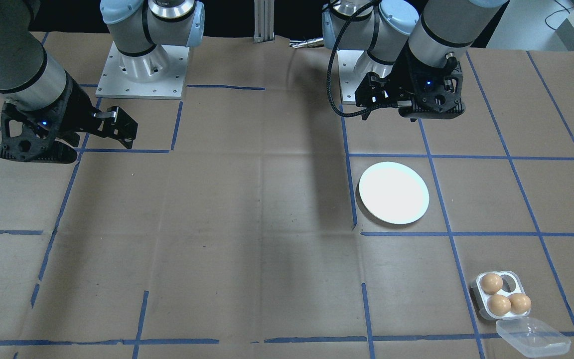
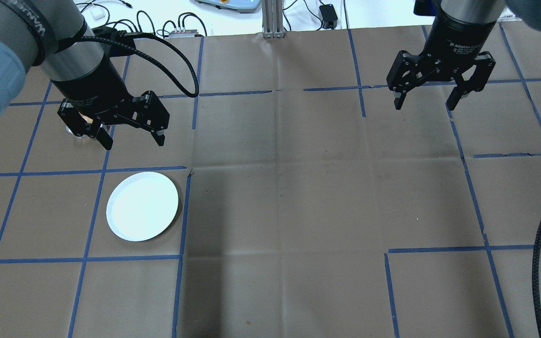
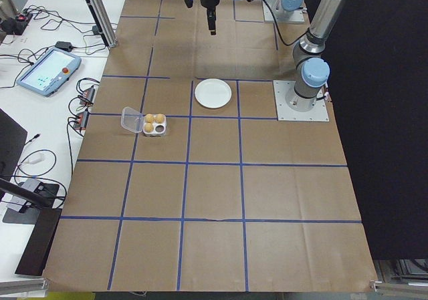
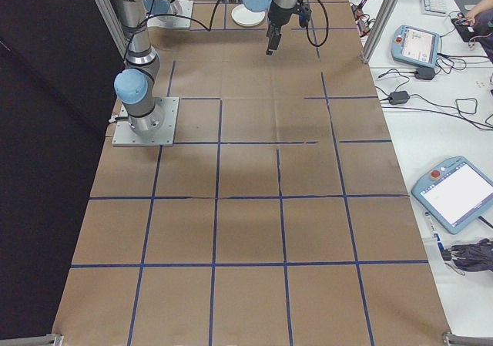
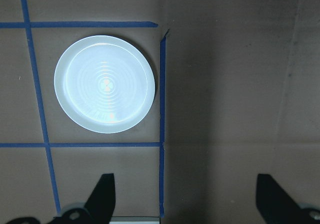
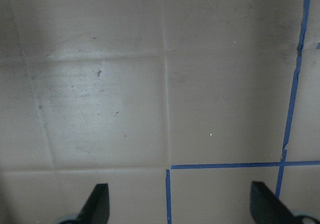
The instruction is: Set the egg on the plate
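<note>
Left hand [image 2: 130,136] hangs released above bare plate [image 2: 142,212], right hand [image 2: 442,97] released too (eggs [image 1: 499,303] wait in tray [image 1: 515,283], untouched).

I read partial white lettering, "2F Adaptive", on the right arm's wrist body [image 2: 463,47], upper right of the overhead frame.
</note>
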You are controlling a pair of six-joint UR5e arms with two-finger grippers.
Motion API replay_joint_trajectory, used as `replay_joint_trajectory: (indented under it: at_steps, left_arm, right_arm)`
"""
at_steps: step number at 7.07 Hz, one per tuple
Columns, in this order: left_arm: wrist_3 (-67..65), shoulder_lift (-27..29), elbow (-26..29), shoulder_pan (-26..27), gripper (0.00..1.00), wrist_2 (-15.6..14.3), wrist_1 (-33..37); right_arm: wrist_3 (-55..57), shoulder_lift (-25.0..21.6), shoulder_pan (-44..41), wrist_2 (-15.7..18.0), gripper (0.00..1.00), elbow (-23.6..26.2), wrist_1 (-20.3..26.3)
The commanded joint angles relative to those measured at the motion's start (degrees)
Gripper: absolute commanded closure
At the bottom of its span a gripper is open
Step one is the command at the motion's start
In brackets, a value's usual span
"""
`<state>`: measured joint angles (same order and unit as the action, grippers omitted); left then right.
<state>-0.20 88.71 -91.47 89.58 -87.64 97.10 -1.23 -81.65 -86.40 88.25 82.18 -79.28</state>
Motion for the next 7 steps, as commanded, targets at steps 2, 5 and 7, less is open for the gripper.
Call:
replay_joint_trajectory:
  at_steps: [2,5,7]
  left_arm:
    - [-0.3,-0.5,-0.1,-0.2,0.0,0.0,0.1]
    - [-0.4,-1.0,-0.1,-0.4,0.0,-0.5,1.1]
    - [-0.1,-3.4,-0.3,-0.6,0.0,-0.9,1.4]
  right_arm:
    - [0.0,0.0,0.0,0.0,0.0,0.0,0.0]
    - [0.0,0.0,0.0,0.0,0.0,0.0,0.0]
    - [0.0,0.1,0.0,0.1,0.0,0.0,0.0]
